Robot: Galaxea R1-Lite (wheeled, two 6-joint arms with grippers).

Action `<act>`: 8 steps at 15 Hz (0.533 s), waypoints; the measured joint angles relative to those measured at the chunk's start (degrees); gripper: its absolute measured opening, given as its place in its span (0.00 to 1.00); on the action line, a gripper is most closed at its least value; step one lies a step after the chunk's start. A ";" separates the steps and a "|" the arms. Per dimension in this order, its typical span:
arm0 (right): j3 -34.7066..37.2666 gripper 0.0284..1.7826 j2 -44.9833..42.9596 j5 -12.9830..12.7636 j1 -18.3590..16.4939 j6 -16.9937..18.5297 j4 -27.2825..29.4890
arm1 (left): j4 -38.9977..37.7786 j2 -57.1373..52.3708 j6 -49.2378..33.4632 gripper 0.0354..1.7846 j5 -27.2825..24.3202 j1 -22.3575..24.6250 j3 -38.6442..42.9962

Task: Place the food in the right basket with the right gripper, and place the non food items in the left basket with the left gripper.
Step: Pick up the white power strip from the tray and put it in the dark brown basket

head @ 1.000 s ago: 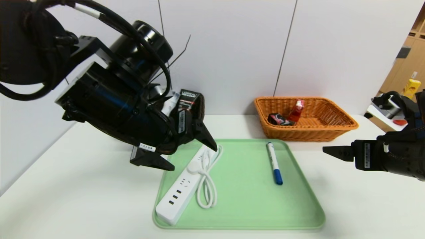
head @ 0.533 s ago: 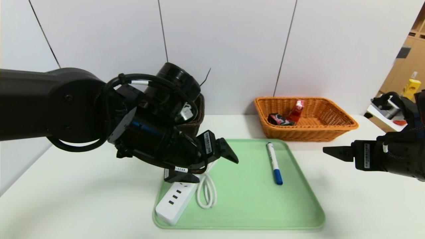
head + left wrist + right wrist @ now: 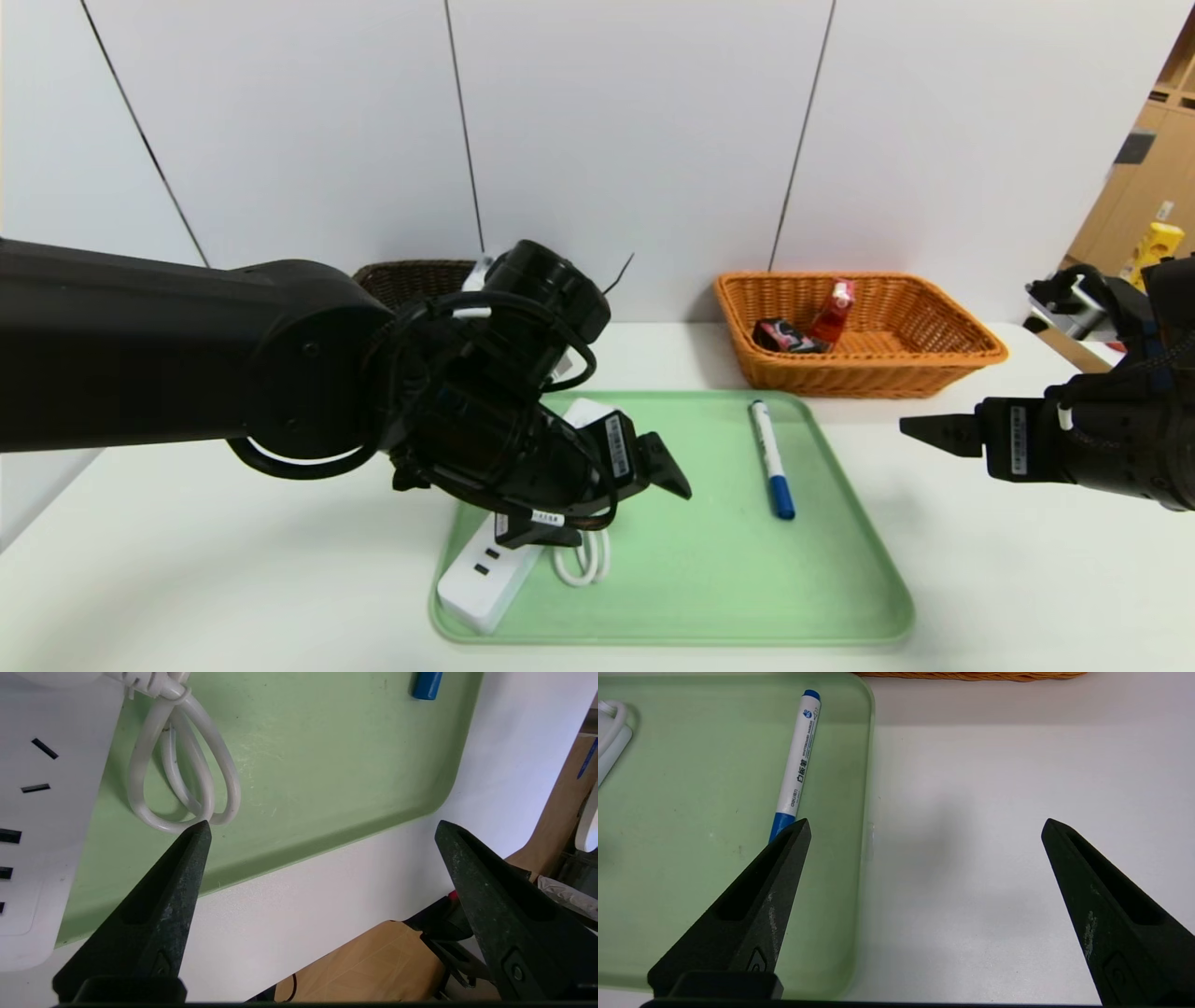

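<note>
Two grippers in view, both with fingers spread wide and nothing held. Left gripper [image 3: 621, 499] sits centre-left of the head view, low over the left part of the green tray [image 3: 709, 579], right above the white power strip [image 3: 476, 583] and its coiled cord [image 3: 581, 565]; strip lies along the tray's left side, mostly hidden by the arm. In the left wrist view one finger [image 3: 163, 905] tip is just at the cord loop [image 3: 180, 788]; contact unclear. White marker with blue cap [image 3: 771, 457] lies on the tray right of centre, untouched. Right gripper [image 3: 934, 434] hangs at the right edge of the head view, over bare white table [image 3: 1027, 579], beside the tray's right rim and apart from the marker. Orange-tan right basket [image 3: 943, 359] at upper right holds the red carton [image 3: 833, 313] and the black carton [image 3: 782, 336]. Dark brown left basket [image 3: 411, 278] at centre-left behind the left arm, only its rim showing; contents cannot tell.
</note>
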 joint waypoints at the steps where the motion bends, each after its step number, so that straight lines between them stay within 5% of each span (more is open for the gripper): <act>1: -0.01 0.96 0.16 0.00 0.00 -0.01 0.01 | -0.06 0.65 0.10 0.94 0.11 -0.05 0.00; 8: -0.15 0.96 0.63 0.10 0.00 0.00 0.04 | -4.17 4.91 -0.01 0.94 1.66 -0.17 0.04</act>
